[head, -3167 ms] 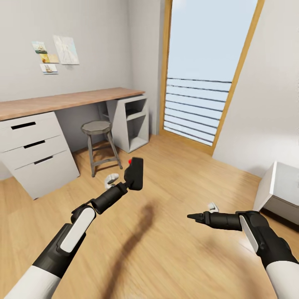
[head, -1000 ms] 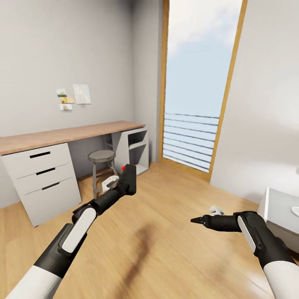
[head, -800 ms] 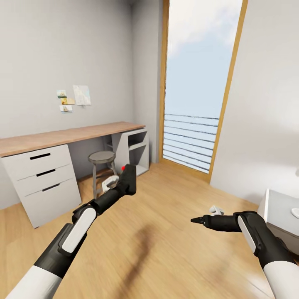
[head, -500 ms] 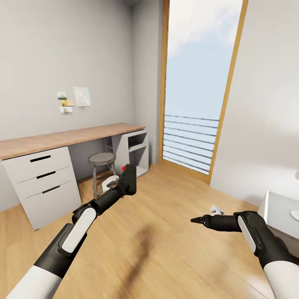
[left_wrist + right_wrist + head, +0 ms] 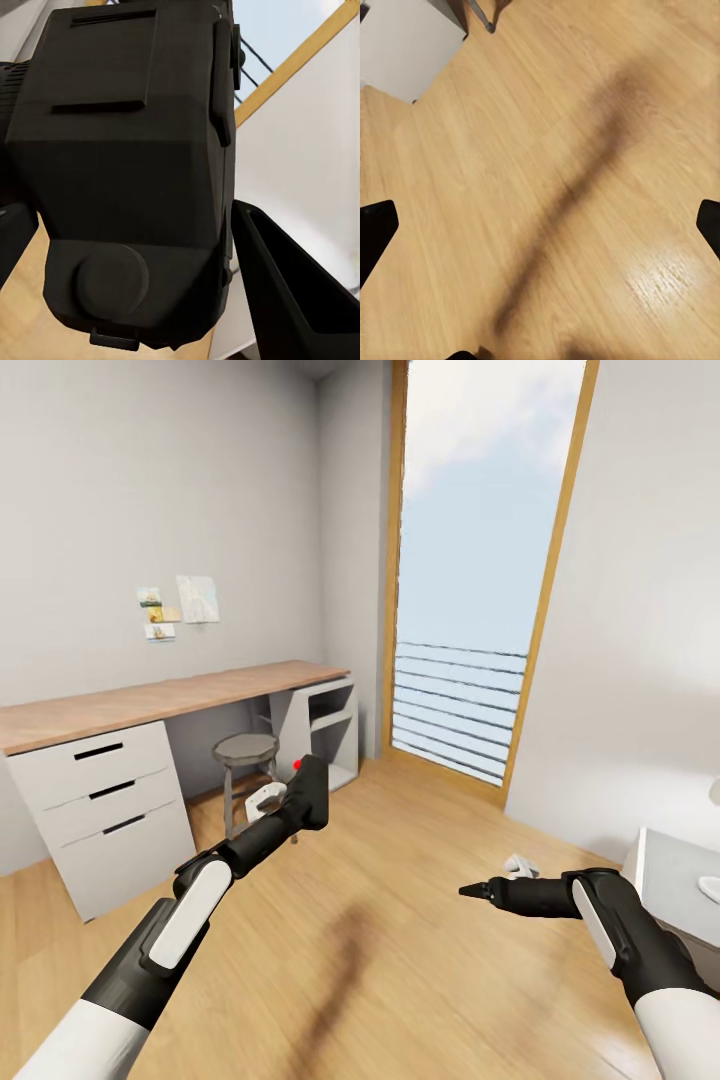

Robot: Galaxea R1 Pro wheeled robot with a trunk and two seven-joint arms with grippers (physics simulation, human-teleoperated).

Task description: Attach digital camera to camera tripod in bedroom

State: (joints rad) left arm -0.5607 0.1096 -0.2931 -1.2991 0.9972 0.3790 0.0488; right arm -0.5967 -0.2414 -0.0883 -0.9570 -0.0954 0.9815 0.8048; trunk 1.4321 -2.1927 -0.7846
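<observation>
The black digital camera (image 5: 310, 790) with its red round button (image 5: 297, 764) is held up in front of me at centre left, my left gripper (image 5: 303, 800) shut on it. In the left wrist view the camera body (image 5: 127, 165) hangs close before the lens, with a black finger (image 5: 292, 292) on each side of it. My right gripper (image 5: 476, 890) hovers low at the right over the wood floor; its fingertips (image 5: 376, 229) stand wide apart with nothing between them. The camera tripod is out of view. This room has a wooden-topped desk; it is not the bedroom.
A wooden-topped desk (image 5: 160, 700) with white drawers (image 5: 100, 810) lines the left wall, with a round stool (image 5: 246, 752) under it. A tall wood-framed window (image 5: 470, 600) fills the far wall. A white cabinet (image 5: 675, 865) stands at the right edge. The small white thing by my right gripper is part of my own wrist.
The whole picture has tilted up and drifted a little, so the camera has moved. Both arms keep the same pose, and the left gripper still holds the digital camera.
</observation>
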